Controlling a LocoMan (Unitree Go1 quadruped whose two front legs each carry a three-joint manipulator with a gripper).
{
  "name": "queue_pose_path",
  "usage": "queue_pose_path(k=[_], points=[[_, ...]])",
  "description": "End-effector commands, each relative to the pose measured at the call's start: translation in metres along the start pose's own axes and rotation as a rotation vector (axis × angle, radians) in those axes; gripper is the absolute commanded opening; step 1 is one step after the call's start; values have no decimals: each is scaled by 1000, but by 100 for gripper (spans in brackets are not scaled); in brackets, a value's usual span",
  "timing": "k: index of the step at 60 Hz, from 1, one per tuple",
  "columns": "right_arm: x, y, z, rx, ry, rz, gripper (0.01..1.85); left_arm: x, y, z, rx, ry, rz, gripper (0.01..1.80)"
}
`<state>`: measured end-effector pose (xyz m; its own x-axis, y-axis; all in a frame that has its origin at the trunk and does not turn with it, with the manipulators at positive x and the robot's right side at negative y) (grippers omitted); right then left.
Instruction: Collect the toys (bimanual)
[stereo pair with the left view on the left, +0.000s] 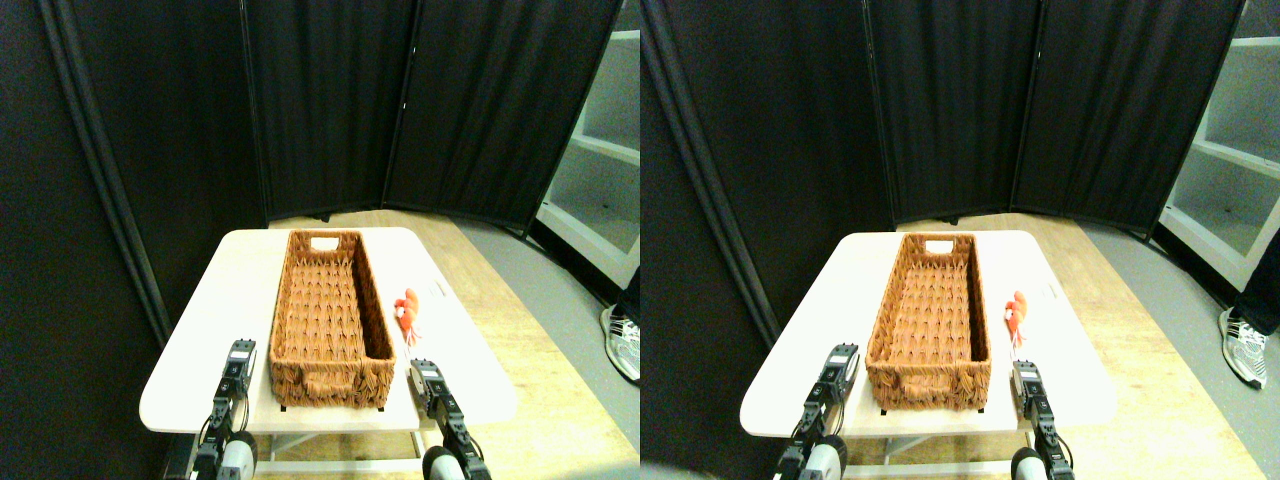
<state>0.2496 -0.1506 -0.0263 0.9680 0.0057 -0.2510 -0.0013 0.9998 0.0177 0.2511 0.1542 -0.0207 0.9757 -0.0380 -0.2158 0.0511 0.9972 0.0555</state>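
I am facing an orange-red plush toy (407, 312) lying on the white table (200, 330) just right of the empty wicker basket (330, 320), beyond my right gripper (424, 374). It is looking light and squashy; I am favouring its plump body. Neither gripper is holding anything; jaw opening unclear, left gripper (238, 358) included.

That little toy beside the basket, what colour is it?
Orange-red. The toy lies on the white table; it shows in the stereo pair view.
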Motion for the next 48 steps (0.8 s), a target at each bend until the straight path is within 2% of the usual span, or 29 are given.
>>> queue_pose_path(k=[1, 17, 20, 25, 34, 36, 44, 48], points=[[1, 2, 6, -9, -33, 7, 1, 0, 0, 5, 1, -28, -1, 1], [1, 2, 6, -5, -44, 24, 1, -3, 2, 7, 3, -32, -2, 1], [2, 2, 7, -4, -46, 28, 1, -3, 3, 7, -37, -56, -5, 1], [1, 2, 7, -7, -47, 26, 1, -4, 3, 8, -38, -59, -2, 1], [1, 2, 6, -7, -54, 30, 1, -5, 2, 8, -48, -65, -6, 44], [1, 1, 7, 7, -60, 31, 1, -5, 2, 8, -78, -102, -44, 39], [3, 2, 11, 17, -74, 38, 1, -2, 3, 8, -119, -145, -81, 18], [4, 1, 16, 33, -74, 37, 1, -1, 2, 9, -124, -145, -87, 18]])
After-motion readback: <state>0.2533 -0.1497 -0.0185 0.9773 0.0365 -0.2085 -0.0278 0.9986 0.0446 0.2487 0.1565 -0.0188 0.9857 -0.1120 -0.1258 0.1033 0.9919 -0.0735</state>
